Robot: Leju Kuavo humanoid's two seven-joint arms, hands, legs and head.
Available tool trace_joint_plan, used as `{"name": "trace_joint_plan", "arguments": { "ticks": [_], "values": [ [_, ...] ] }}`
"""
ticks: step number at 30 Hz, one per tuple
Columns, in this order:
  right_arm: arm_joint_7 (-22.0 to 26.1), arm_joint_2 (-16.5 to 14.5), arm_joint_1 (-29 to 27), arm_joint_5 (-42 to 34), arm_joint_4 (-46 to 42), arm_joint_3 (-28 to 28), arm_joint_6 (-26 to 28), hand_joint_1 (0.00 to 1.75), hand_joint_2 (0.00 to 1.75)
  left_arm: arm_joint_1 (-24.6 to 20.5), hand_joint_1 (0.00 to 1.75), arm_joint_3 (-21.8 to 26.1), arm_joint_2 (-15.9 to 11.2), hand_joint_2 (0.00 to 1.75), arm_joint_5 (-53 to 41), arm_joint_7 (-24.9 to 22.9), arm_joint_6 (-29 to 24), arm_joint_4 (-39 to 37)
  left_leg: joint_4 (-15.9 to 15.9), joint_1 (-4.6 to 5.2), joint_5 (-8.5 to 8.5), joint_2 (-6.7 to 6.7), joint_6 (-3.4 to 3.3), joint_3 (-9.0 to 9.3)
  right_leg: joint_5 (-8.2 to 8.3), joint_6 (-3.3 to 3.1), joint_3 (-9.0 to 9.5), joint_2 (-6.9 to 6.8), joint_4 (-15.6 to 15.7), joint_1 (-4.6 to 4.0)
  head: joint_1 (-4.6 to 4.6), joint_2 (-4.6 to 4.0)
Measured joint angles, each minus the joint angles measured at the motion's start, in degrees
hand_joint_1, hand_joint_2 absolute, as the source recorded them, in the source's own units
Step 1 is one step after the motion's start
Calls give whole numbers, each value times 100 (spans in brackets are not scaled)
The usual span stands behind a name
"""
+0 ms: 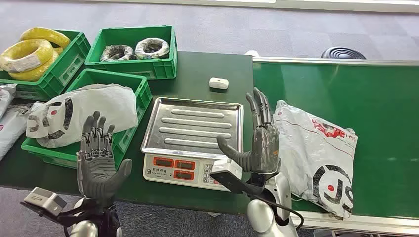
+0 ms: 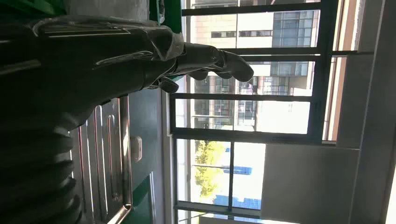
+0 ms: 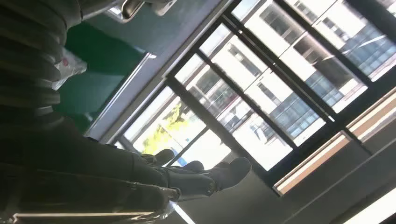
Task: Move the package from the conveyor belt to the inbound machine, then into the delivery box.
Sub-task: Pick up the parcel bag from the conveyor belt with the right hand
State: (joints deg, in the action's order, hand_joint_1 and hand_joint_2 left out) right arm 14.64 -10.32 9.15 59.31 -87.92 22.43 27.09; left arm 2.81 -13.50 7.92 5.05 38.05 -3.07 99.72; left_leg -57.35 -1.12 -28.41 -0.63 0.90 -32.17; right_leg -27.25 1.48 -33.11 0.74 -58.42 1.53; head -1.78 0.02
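1. Nearest the head camera, the robot's two grey many-fingered hands rise from the lower edge on silver arms. The left hand (image 1: 97, 157) stands palm-up in front of the near green crate, fingers apart and holding nothing. The right hand (image 1: 260, 143) stands upright between the scale and the package, fingers straight and close together, thumb out toward the scale, also holding nothing.
2. The task's thing, a crumpled white plastic mailer package with red and black printing (image 1: 316, 153), lies flat on the smooth green conveyor belt (image 1: 380, 103), just beside the right hand; whether the hand touches its edge cannot be told.
3. The step in hand looks like the very first: the package is not yet picked up, so the task is barely begun.
4. The next move would call for the right hand to reach over the mailer and close on it. The film looks thin, slack and slippery, so a grip on a bunched fold seems safer than on a flat face.
5. The inbound machine appears to be the white electronic scale with a ribbed, shiny steel tray (image 1: 193, 126) and red digit displays, standing on the dark green table just left of the belt.
6. The likely delivery box is the near green plastic crate (image 1: 139, 91), rigid and slotted, already holding a similar white mailer (image 1: 84, 116).
7. Further crates hold yellow cable coils (image 1: 32, 52) and wrapped dark coils (image 1: 134, 49).
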Motion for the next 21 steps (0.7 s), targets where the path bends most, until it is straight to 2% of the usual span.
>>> {"name": "trace_joint_plan", "arguments": {
  "ticks": [2,7,11,18,21],
  "values": [
    [-193,16,52,211,33,-112,16,0,175,-2,0,11,8,175,1,-2,13,-7,0,0,0,0,0,0,0,0,1,0,0,0,-1,0],
    [-579,127,301,600,265,-839,-34,0,175,-8,0,66,42,175,2,-4,79,-15,-2,2,1,-1,-1,1,2,0,6,-1,0,2,0,0],
    [-1160,262,567,1286,736,-1384,-206,0,175,-33,0,96,56,175,28,1,155,-40,-2,1,1,-2,-1,3,3,-1,4,-2,1,2,-2,0],
    [-1981,1062,1774,2554,3245,-2857,175,0,175,-221,0,100,55,175,208,75,223,-268,-14,3,4,-20,-6,3,7,3,17,-14,1,4,1,0],
    [-2035,1304,2104,2654,4147,-3310,97,0,175,-345,0,78,51,175,249,77,204,-332,-14,3,4,-17,-6,3,8,4,15,-13,1,4,-1,0]
  ]
}}
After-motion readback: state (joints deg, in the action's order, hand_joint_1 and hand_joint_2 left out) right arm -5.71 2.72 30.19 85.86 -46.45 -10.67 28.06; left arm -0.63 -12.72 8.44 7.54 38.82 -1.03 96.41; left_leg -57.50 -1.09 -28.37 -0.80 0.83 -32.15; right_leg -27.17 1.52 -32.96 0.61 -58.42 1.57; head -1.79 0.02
